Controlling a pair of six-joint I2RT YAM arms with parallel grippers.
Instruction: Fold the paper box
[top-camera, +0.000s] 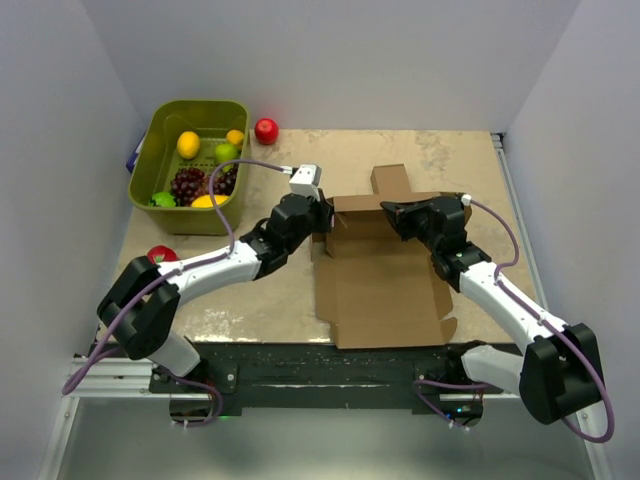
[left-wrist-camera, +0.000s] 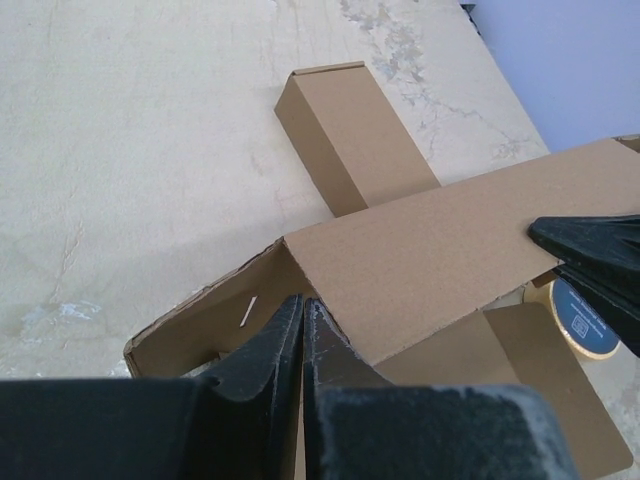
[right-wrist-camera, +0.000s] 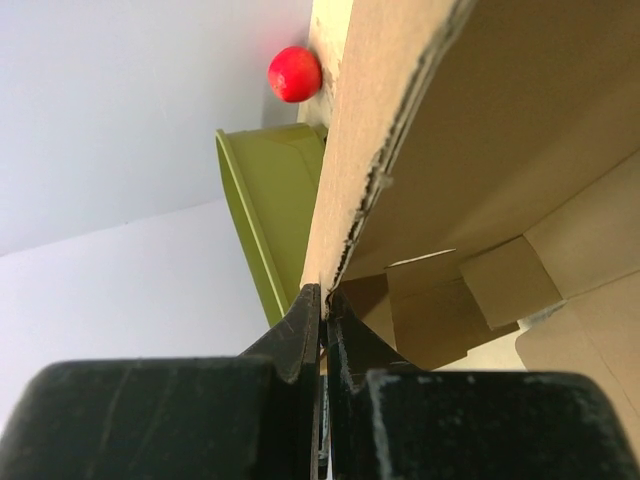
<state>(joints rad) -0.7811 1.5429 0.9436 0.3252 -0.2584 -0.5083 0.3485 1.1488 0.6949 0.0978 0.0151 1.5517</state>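
Far left, something blue (top-camera: 133, 157) sits behind the green basket (top-camera: 197, 104), but only a sliver shows, so no idea what it is. There's fruit in the basket. A small red thing (top-camera: 160, 254) on the table (top-camera: 280, 300) is half covered by the left arm (top-camera: 200, 270), so can't tell what that is either.

The left gripper (top-camera: 322, 215) is at the box's far left corner. From above the wrist blocks the fingertips. The left wrist view shows its fingers (left-wrist-camera: 285, 335) pressed nearly together, pinching the cardboard edge right at that corner.

The paper box (top-camera: 385, 285) is in the middle of the table, between the two arms. It's plain brown corrugated. The near part lies flat and open with crease lines and notched edges, and the far panel (left-wrist-camera: 430, 250) is lifted up off the table. A narrow flap (top-camera: 392, 180) sticks out beyond it toward the back wall. Inside you can see small side tabs (right-wrist-camera: 500, 280) folded in.

The right gripper (top-camera: 392, 210) is on that raised panel's right part. The right wrist view has the tips closed tight on the panel's ragged edge. The round blue thing (left-wrist-camera: 583, 318) under that gripper is cut off by the cardboard, can't read it.

The red apple (top-camera: 266, 130) sits just beside the basket's back right corner.
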